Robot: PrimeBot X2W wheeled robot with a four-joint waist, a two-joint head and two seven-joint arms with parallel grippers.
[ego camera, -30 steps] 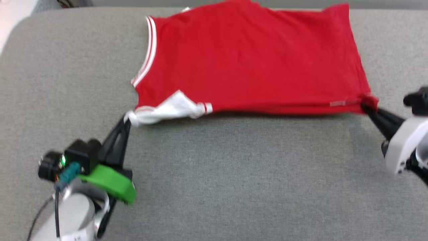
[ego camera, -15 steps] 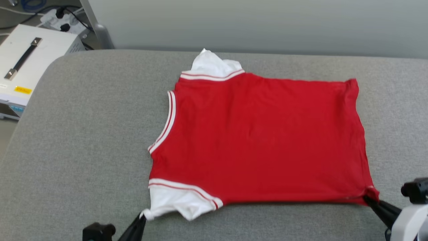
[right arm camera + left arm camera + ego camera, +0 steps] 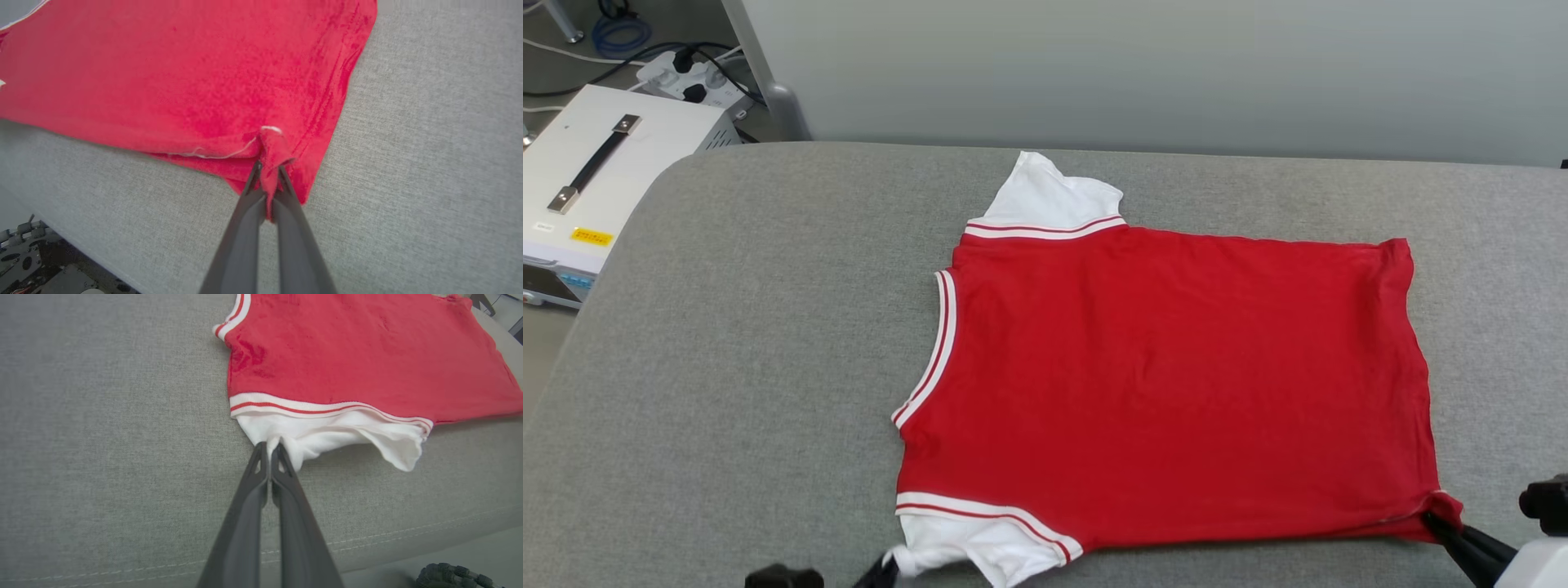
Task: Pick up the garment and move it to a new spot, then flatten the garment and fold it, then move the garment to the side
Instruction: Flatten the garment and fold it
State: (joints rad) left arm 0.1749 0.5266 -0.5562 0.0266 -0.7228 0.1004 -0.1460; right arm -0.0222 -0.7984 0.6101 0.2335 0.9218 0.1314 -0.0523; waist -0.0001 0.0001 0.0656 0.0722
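as both grippers [image 3: 269, 448] [image 3: 267, 169] pinch it, garment [image 3: 1168, 384] lies flat.

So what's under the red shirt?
The red jersey T-shirt with white sleeves lies flat on the grey fabric cushion. Its lower side, and the cushion patch beneath it, are covered, so nothing else can be told.

A grey fabric-covered bench [image 3: 768, 343], with a rounded far-left corner and a stitched seam along its near edge. On it lies a red shirt [image 3: 1168, 384], spread flat to the right of the middle, plain side up, neck to the left and hem to the right. Its white far sleeve [image 3: 1054, 196] lies flat towards the far edge. The white near sleeve [image 3: 964, 551] is bunched towards the near edge. The near right hem corner is puckered into a small peak.
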